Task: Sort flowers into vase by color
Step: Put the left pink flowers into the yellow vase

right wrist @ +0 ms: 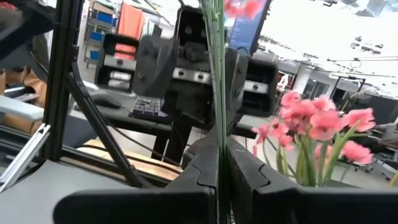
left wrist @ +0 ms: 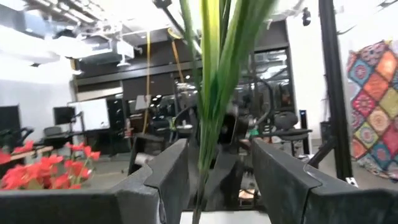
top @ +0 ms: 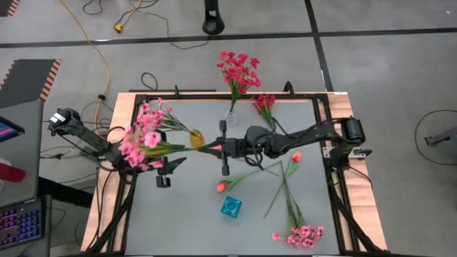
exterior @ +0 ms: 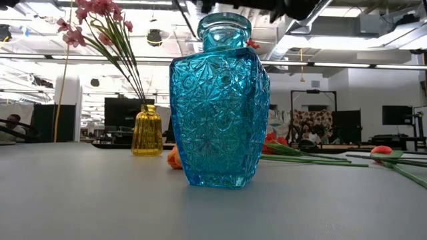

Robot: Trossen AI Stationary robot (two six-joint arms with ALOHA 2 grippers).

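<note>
Flowers were mid-sort: the right gripper [right wrist: 221, 171], over the table's middle, pinched a pink flower stem [right wrist: 217, 93] in closed fingers. The left gripper [left wrist: 214, 171], fingers spread around that stem, should close fully before the right releases.

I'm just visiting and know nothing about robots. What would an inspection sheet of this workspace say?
Surface: grey tabletop in a wooden frame.
Job's things: pink blossom sprays in a yellow glass vase; dark-red sprays in a clear vase; blue cut-glass vase empty; orange tulip buds and one pink spray lying loose.
Clutter: nothing seen.
Grippers: right gripper shut on a green stem; left gripper open around green stems.
Cables: yellow cable on the floor.
Surroundings: open workshop, desks, keyboard.
</note>
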